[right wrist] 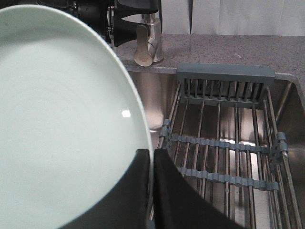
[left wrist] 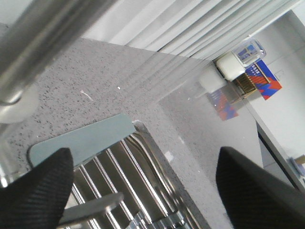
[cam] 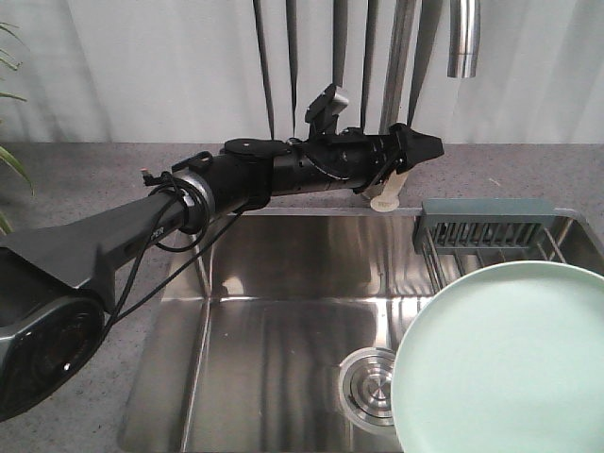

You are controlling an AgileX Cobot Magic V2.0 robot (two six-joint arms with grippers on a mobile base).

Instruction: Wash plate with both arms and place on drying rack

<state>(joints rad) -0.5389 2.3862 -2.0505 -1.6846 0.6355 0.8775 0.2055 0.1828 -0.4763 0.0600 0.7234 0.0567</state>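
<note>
The pale mint-green plate [right wrist: 62, 124] is held up on edge over the sink, and shows at the lower right in the front view [cam: 500, 363]. My right gripper [right wrist: 151, 164] is shut on its rim, one finger on each face. That gripper is hidden in the front view. The drying rack [right wrist: 224, 143] of steel rods with its slotted grey-green caddy [cam: 486, 226] lies across the sink's right side, just beyond the plate. My left gripper [cam: 423, 148] hovers by the tap base at the back of the sink. Its fingers [left wrist: 43, 191] are spread wide and hold nothing, with the rack rods [left wrist: 138, 167] below them.
A steel sink [cam: 283, 311] with a round drain [cam: 370, 385] sits in a grey speckled counter [cam: 85, 179]. The tap column [left wrist: 43, 38] and its lever [right wrist: 147, 43] stand right beside the left gripper. The tap spout [cam: 463, 38] hangs above. A curtain runs behind.
</note>
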